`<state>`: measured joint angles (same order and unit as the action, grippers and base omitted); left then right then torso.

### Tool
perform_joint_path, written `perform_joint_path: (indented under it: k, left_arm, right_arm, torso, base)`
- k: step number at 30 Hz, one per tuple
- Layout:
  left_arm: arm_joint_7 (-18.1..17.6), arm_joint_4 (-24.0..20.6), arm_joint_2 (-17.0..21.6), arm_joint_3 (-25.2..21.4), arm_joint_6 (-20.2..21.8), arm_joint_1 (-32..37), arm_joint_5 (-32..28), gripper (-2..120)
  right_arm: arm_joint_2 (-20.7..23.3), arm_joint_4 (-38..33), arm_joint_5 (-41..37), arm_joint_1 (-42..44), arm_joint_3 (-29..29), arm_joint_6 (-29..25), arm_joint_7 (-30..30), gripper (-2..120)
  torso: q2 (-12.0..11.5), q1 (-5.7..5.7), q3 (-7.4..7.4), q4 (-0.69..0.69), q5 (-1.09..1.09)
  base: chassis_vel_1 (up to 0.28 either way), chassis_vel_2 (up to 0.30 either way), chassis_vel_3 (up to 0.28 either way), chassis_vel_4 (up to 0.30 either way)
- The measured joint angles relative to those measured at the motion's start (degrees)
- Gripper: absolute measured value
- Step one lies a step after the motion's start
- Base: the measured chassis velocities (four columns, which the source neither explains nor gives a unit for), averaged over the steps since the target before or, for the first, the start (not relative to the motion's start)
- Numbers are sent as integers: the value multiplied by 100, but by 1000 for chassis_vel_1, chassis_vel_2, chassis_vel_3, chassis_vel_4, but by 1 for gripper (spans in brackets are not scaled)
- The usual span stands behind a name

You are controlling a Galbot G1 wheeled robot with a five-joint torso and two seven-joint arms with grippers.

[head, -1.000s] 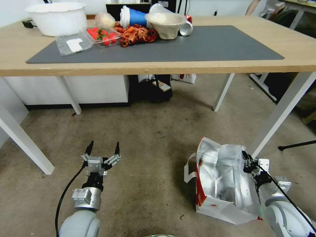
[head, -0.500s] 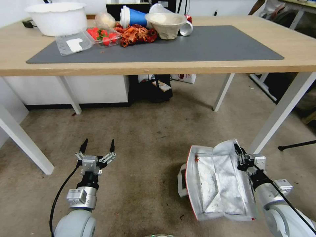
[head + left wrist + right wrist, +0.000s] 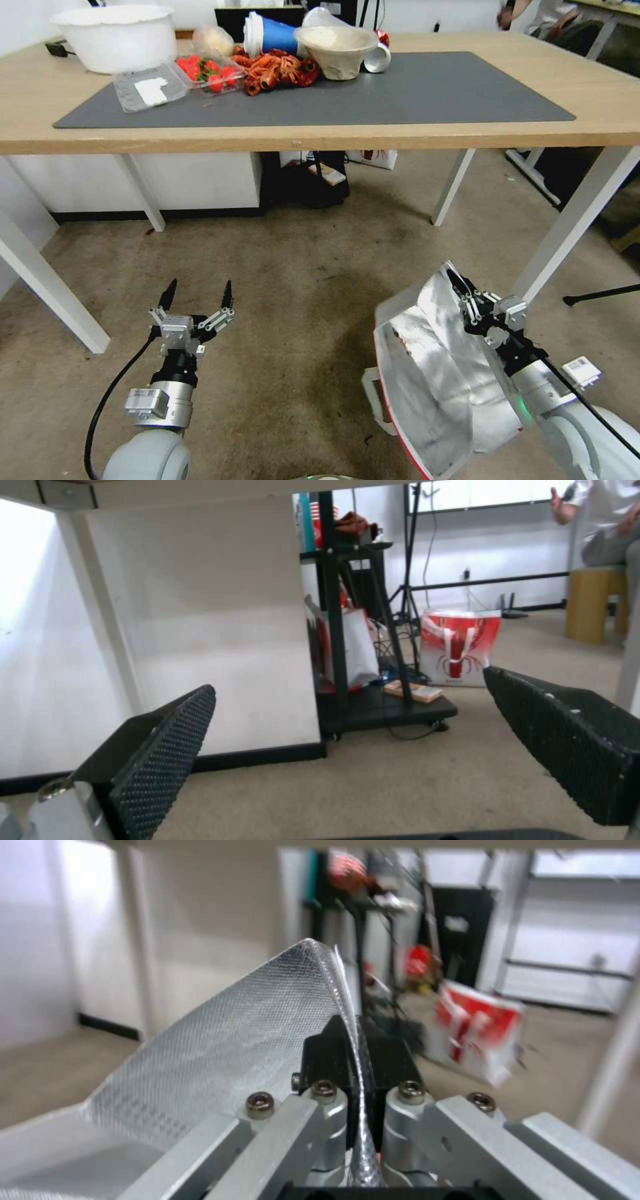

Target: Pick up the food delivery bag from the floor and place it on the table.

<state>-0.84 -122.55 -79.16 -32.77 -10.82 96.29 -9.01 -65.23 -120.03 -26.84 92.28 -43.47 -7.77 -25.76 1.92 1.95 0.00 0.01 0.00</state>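
Our right tool [image 3: 461,288] is clamped on one thin foil edge of the bag [image 3: 433,373], near the desk's [image 3: 333,137] front right leg. The bag hangs tilted over the floor [image 3: 300,280], mouth open, its strap [image 3: 373,400] dangling low. We judge the pinch slight: the foil could slip or tear under the bag's weight, and the swinging bag could catch the desk's front edge on the way up. Our left tool [image 3: 197,297] waits with fingers apart, a little below desk height, well apart from the bag.

Foil-lined food delivery bag [image 3: 433,373] tilts open above the carpet floor [image 3: 300,280].
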Motion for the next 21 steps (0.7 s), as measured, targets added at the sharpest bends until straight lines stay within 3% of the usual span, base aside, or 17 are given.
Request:
perform_joint_path:
  k: [7,21]
  left_arm:
    - [254,-34,-8,-58,-91,18,-130,100]
    - [246,-100,26,-140,-211,43,-161,100]
  right_arm:
    - [183,-258,-613,-35,-23,-50,-609,0]
    - [424,-782,-1726,-62,116,240,-1092,0]
  torso:
    - [0,0,0,0,-1]
    - [0,0,0,0,0]
  base:
    - [0,0,0,0]
    - [0,0,0,0]
